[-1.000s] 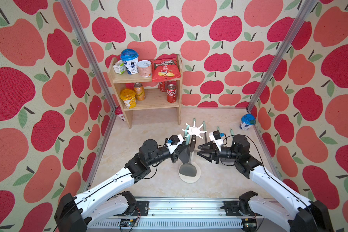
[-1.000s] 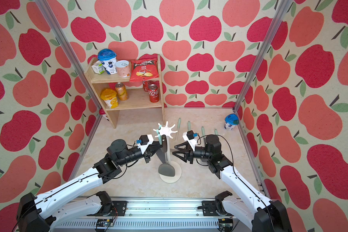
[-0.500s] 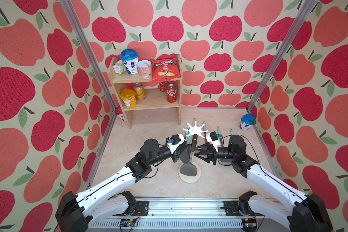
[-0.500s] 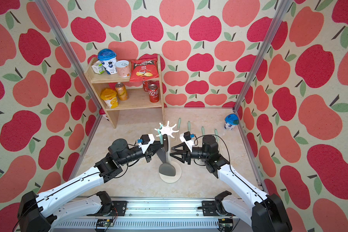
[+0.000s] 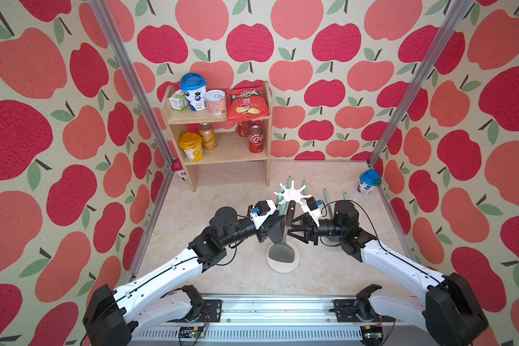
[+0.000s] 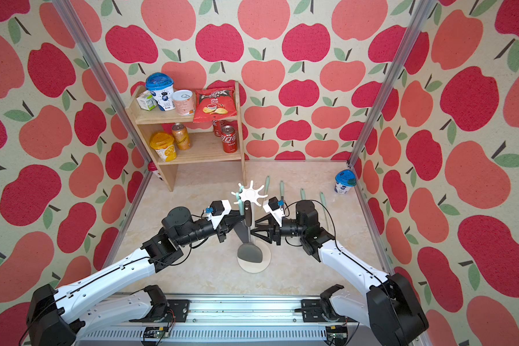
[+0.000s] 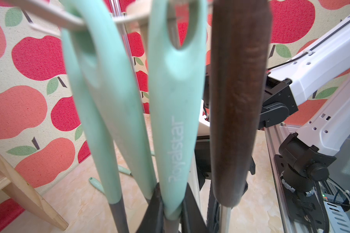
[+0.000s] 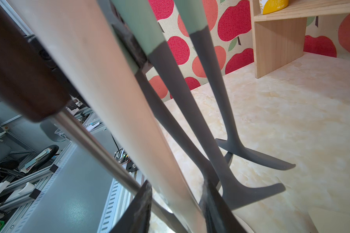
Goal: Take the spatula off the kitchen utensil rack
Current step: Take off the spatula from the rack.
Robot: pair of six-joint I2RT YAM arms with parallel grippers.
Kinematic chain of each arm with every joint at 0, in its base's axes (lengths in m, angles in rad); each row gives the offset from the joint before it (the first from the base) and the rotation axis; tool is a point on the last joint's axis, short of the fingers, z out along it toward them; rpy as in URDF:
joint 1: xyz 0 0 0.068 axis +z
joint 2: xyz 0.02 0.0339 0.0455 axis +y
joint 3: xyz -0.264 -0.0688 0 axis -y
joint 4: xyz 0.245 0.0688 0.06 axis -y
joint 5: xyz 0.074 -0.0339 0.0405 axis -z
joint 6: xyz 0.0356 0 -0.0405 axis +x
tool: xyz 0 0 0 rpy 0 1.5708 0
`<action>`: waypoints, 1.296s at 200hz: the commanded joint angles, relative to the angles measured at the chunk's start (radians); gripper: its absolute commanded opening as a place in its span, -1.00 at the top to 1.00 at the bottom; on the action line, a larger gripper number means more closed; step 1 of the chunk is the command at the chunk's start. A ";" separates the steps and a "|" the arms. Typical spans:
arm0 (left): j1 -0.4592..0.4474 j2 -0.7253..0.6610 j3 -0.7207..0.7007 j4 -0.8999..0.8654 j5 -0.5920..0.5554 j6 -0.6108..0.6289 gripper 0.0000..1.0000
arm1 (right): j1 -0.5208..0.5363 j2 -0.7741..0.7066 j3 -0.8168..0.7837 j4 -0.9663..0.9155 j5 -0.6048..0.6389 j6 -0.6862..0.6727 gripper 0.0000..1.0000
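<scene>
Left hand (image 7: 171, 203): clamped on the narrow lower end of the spatula (image 7: 176, 121) handle. I judge a hold that low lets the arm lift the loop up off its prong.
Spatula: hangs by its loop from a prong of the rack (image 5: 292, 194), blade down, not yet off. I take this mint tool for the spatula because it is the one gripped.
Right hand (image 8: 176, 209): fingers on either side of the rack's pole and closing on it, as far as the wrist view shows. It is likely about to brace the light stand so it does not tip.
Brown tool (image 7: 236, 100): hangs just beside the spatula, its grey blade over the rack's round base. It is close enough to snag.
Mint tools (image 7: 101, 121): hang on prongs on the spatula's other side.
Desk (image 5: 237, 278): carries the rack, the shelf and the cups.
Loose tools (image 5: 326, 196): four mint handles lie flat behind the rack, their heads hidden by the right arm.
Corner cup (image 5: 369, 181): lidded, alone in the far right corner, contents unseen.
Red cup (image 5: 179, 169): on the desk beside the shelf's leg, half hidden.
Shelf (image 5: 228, 151): stands against the back wall.
Lower tier: yellow cup (image 5: 191, 146), orange can (image 5: 208, 137), two red cans (image 5: 256, 139).
Top tier: carton (image 5: 177, 100), blue cup (image 5: 194, 93), pink tin (image 5: 215, 103), and a crisp bag (image 5: 247, 103) hanging over the edge.
</scene>
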 commanded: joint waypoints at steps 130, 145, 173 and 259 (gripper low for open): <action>-0.009 0.000 -0.059 -0.120 -0.039 -0.020 1.00 | 0.128 0.049 0.064 -0.044 0.166 -0.151 0.54; -0.009 -0.012 -0.068 -0.119 -0.045 -0.024 1.00 | 0.139 0.037 0.063 -0.070 0.197 -0.174 0.64; -0.008 -0.031 -0.077 -0.124 -0.054 -0.029 1.00 | 0.156 0.012 0.046 -0.087 0.254 -0.203 1.00; -0.009 -0.110 -0.112 -0.129 -0.082 -0.045 1.00 | 0.201 -0.031 -0.017 -0.055 0.461 -0.241 1.00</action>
